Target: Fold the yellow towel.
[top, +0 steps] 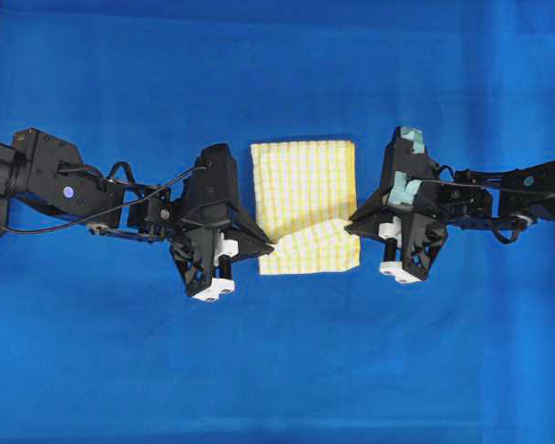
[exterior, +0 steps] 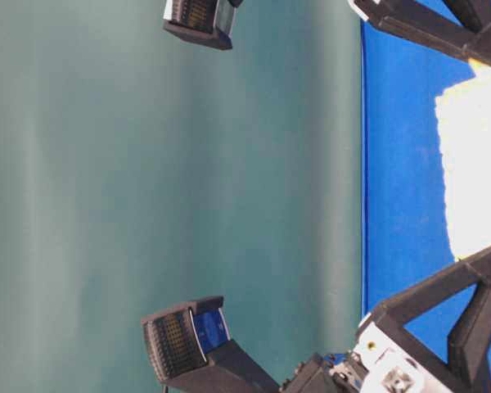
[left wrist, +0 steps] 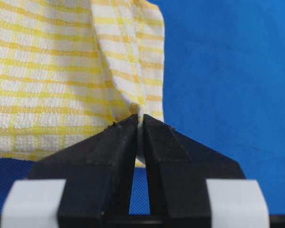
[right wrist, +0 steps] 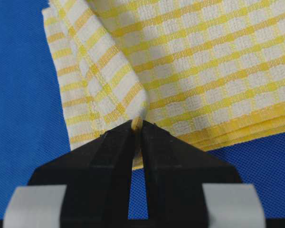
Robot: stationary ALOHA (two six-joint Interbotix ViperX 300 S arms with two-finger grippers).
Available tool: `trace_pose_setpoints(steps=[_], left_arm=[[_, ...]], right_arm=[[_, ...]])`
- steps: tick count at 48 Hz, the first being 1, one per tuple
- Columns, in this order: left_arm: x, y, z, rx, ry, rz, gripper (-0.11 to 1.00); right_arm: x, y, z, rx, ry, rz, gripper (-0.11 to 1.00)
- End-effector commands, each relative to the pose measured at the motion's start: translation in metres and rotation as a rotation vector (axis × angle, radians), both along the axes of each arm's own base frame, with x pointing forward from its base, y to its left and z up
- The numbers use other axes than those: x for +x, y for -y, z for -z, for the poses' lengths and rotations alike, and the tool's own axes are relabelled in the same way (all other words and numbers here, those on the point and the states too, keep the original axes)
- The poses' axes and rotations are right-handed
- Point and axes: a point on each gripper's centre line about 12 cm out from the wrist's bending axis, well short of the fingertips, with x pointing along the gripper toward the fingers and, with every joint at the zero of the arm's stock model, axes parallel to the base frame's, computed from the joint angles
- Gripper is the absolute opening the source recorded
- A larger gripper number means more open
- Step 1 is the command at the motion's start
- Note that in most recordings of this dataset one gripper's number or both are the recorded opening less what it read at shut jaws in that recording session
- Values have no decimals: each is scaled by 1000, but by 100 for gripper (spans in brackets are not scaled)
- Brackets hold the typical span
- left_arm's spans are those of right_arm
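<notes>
The left gripper [top: 266, 246] is pinching the left edge of the yellow towel [top: 303, 185], its jaws pressed together on the cloth. The towel is lying on the blue table cover [top: 277, 370], near the middle, a bit toward the far edge. It is already looking folded into layers. The right gripper [top: 351, 225] is pinching the towel's right edge, jaws pressed tight on a bit of hem.

To do this fold well, I think both grippers should be lifting together, at the same height, and carrying the near part over the far part so the edges are lining up. Pulling apart too hard could be stretching or dragging the towel.

No writing or labels are showing anywhere.
</notes>
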Motion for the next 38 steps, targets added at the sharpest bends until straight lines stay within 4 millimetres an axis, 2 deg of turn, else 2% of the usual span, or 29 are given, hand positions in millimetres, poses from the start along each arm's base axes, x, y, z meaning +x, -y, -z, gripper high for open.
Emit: trace_pose_setpoints(steps=[1, 4, 6, 9, 12, 15, 18, 23, 26, 33, 38], left_arm=[[3, 2, -9, 0, 29, 6, 3], [4, 2, -10, -1, 32, 6, 5], [5, 2, -10, -1, 34, 6, 11], [5, 2, -10, -1, 35, 6, 23], [5, 2, -10, 0, 34, 7, 41], [4, 1, -10, 1, 29, 5, 58], [2, 1, -12, 7, 29, 10, 71], [-1, -1, -23, 13, 32, 12, 69], [-4, -2, -34, 16, 37, 14, 66], [-17, -7, -54, 43, 39, 29, 65], [-28, -10, -67, 69, 56, 44, 65]], right_arm=[[5, -1, -7, 2, 26, 1, 5], [5, -1, -7, 2, 26, -1, 5], [6, -2, -7, 2, 27, -3, 5], [6, -3, -8, 2, 29, -7, 6], [7, -5, -9, 2, 36, -13, 7], [9, -7, -13, -3, 48, -22, 18], [9, -9, -18, -9, 64, -35, 36], [8, -11, -28, -18, 91, -52, 68], [6, -11, -39, -25, 122, -61, 81], [-4, -10, -66, -57, 194, -95, 74], [-18, -8, -87, -96, 243, -127, 74]])
